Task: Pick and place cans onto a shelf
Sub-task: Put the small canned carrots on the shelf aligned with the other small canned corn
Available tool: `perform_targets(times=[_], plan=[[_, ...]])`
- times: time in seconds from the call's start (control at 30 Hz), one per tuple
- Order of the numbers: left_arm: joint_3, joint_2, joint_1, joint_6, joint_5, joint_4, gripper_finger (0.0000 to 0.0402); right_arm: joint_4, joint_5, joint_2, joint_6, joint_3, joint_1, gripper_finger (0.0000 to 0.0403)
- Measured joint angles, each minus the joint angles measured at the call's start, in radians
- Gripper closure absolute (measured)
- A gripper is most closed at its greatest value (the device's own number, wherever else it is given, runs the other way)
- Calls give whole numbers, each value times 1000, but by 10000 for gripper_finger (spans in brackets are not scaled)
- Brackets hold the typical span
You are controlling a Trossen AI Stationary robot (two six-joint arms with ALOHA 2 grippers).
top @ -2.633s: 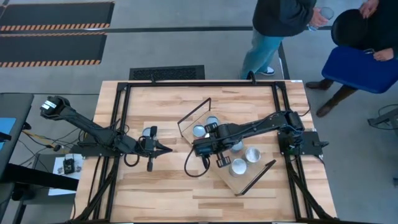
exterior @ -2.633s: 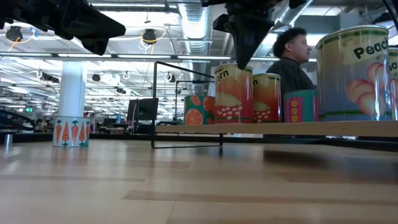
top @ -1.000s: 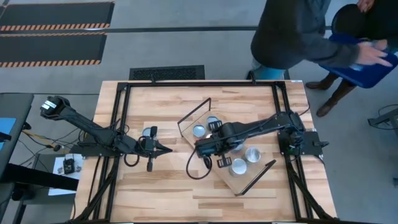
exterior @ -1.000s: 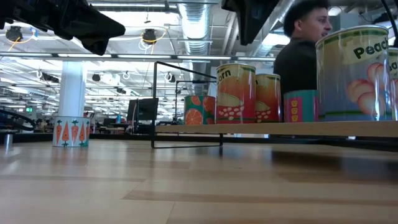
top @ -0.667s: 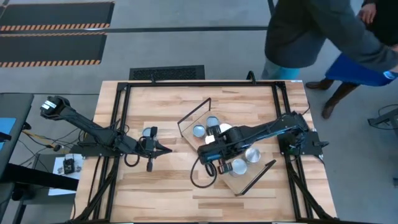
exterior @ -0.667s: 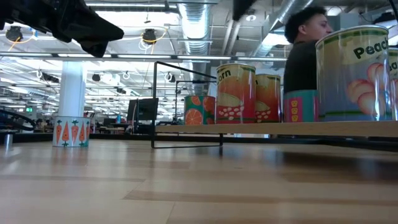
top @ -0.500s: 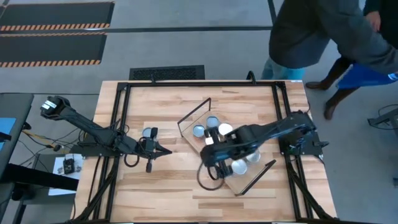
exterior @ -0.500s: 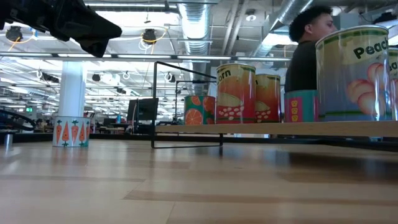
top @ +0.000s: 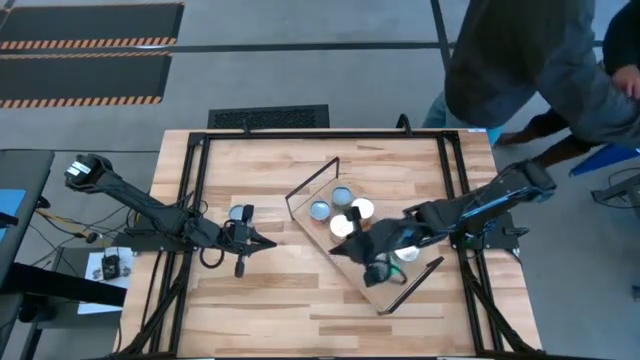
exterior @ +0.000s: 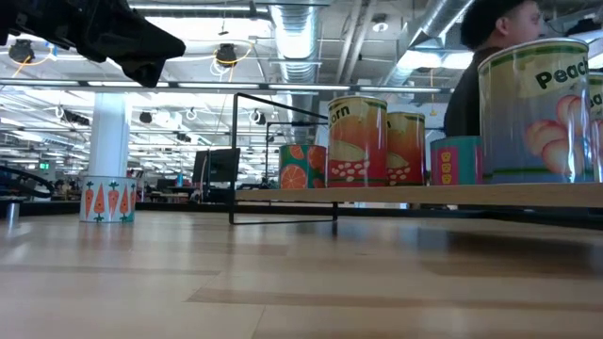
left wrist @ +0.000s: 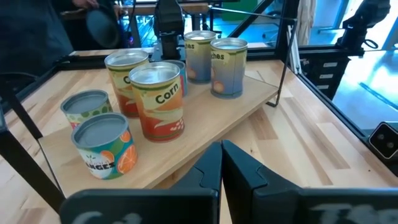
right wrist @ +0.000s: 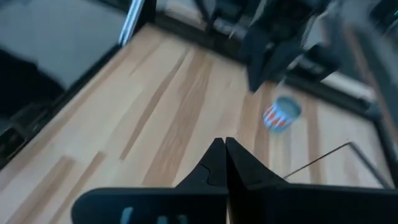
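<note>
Several cans stand upright on the pale-wood shelf (top: 372, 292), which lies slantwise at the table's middle; they also show in the left wrist view, a corn can (left wrist: 159, 99) and an oranges can (left wrist: 103, 146) nearest. One carrot-label can (top: 240, 213) stands on its base on the tabletop, off the shelf. My left gripper (top: 271, 243) is shut and empty, between that can and the shelf. My right gripper (top: 337, 249) is shut and empty, held high over the shelf's near side; its wrist view (right wrist: 222, 147) looks toward the carrot can (right wrist: 282, 114).
Black wire frames (top: 312, 180) stand at the shelf's two short ends. A black metal frame (top: 200, 140) runs around the tabletop. A person in a dark top (top: 540, 60) bends near the table's far right corner. Bare tabletop (top: 260, 300) lies at the near left.
My right gripper has risen from just above the shelf's cans, out of the top of the low view, and the arm has drawn back toward the table's right edge. The cans have stayed where they were. The person at the far right has moved and leaned over.
</note>
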Motion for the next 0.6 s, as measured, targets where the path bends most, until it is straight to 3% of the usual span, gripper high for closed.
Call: perform_targets(times=[0.13, 0.27, 0.43, 0.6], plan=[[0, 0, 0, -2, 4, -9, 402, 288, 3, -113, -38, -211, -4, 399], [26, 0, -6, -47, 15, -102, 401, 441, 5, -199, -44, -356, 0, 399], [142, 0, -64, -149, -98, -409, 402, 486, 76, -274, -44, -438, 22, 399], [258, 0, -100, -400, -157, -805, 392, 481, 121, -314, -41, -457, 72, 397]])
